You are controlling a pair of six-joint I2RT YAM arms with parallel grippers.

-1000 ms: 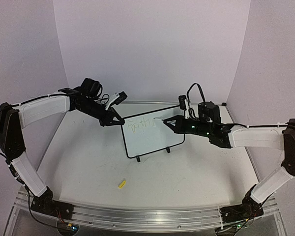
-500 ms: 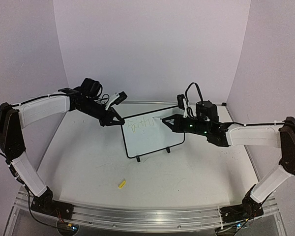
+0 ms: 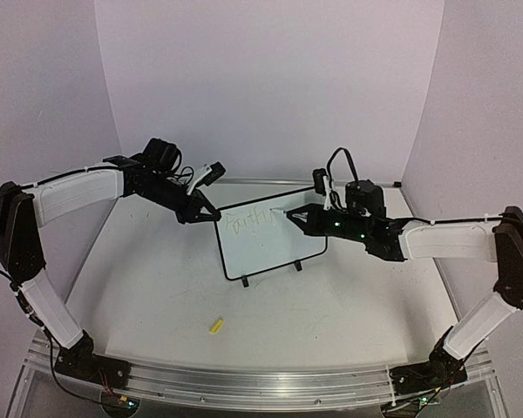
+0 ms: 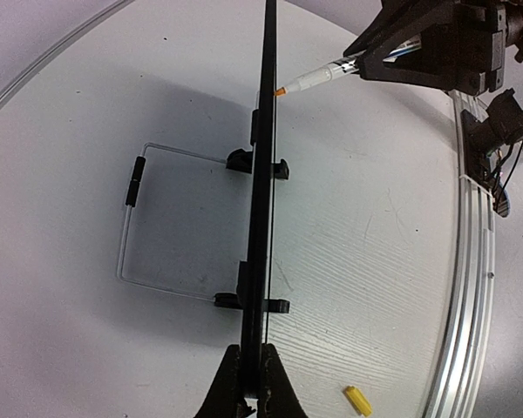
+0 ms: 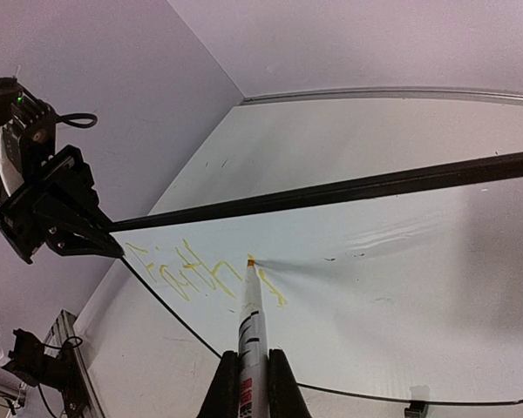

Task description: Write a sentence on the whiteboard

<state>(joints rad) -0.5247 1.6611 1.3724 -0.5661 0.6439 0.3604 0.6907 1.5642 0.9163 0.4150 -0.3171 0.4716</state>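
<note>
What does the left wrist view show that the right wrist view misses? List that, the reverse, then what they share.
Only left wrist: a yellow cap on the table and a wire loop behind the edge-on whiteboard. Only right wrist: the yellow writing on its face. Both: the whiteboard, the marker with its tip at it, the left gripper shut on its edge, the right gripper shut on the marker.
</note>
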